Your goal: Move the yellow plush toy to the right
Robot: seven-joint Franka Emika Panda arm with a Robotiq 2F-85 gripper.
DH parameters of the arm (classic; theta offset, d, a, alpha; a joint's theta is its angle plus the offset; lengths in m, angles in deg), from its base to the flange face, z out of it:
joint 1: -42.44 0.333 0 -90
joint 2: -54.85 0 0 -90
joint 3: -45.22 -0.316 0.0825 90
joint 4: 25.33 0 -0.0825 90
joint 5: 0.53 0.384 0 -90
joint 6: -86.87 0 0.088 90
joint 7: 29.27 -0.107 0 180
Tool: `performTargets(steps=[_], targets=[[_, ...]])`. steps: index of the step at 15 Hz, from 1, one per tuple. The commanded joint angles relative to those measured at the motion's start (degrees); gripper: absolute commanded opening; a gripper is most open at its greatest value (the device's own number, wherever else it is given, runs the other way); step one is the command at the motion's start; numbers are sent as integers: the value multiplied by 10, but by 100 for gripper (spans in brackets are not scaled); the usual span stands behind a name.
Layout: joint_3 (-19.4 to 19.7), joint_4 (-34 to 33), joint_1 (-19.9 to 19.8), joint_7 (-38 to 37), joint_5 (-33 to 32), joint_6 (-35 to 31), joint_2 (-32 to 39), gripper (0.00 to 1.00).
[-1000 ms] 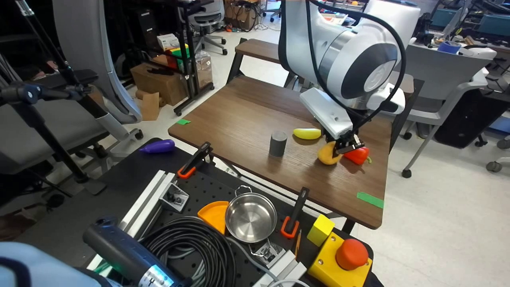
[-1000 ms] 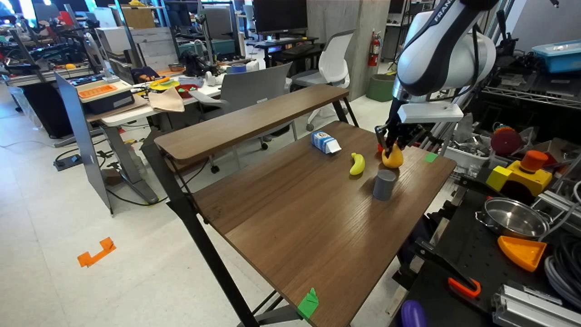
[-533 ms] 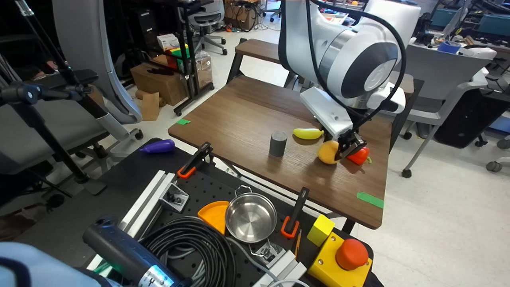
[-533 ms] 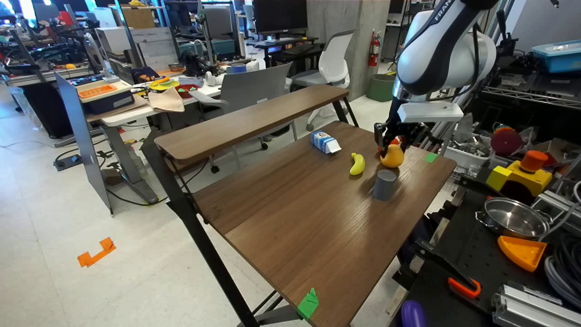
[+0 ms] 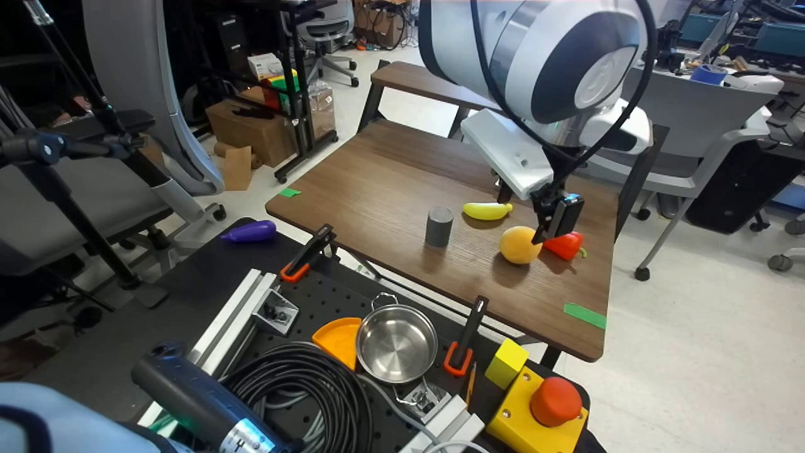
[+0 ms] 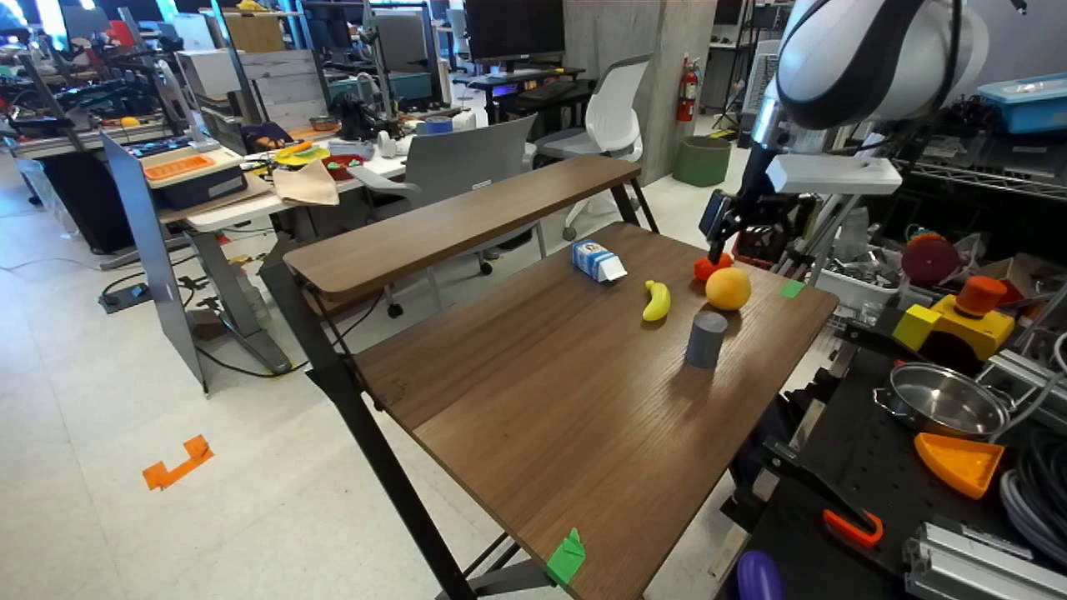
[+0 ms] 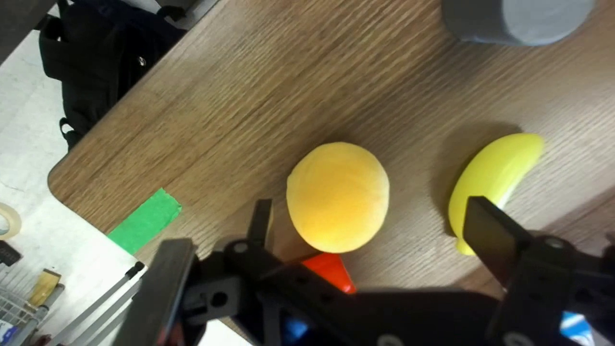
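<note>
The yellow plush toy (image 7: 338,197), round and yellow-orange, rests on the wooden table; it shows free on its own in an exterior view (image 6: 728,289). My gripper (image 7: 369,201) hangs above it with jaws spread wide and nothing between them. In the wrist view the toy appears beyond the fingertips, nearer the left finger (image 7: 260,223) than the right one. A finger covers the toy's right edge in an exterior view (image 5: 518,245).
A red pepper (image 5: 565,245) lies close beside the toy. The yellow banana (image 5: 484,211) and a grey cylinder (image 6: 706,339) are near it. Farther back is a blue-and-white carton (image 6: 598,261). Green tape (image 5: 585,315) marks the table's corner area.
A second ago the fingers were around the toy at table height. They have since spread and let it go, and the arm has risen. The toy has rolled slightly and stays on the table.
</note>
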Motion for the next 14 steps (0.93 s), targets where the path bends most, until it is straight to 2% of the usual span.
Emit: performTargets(steps=[1,5,6,9,14], targets=[[-12,80,3,23,8,5,-126,100],[-21,105,9,25,-6,55,-215,100],[-20,81,5,17,-3,29,-167,100],[-23,97,6,18,-3,51,-208,100],[-23,102,6,20,-3,51,-209,100]])
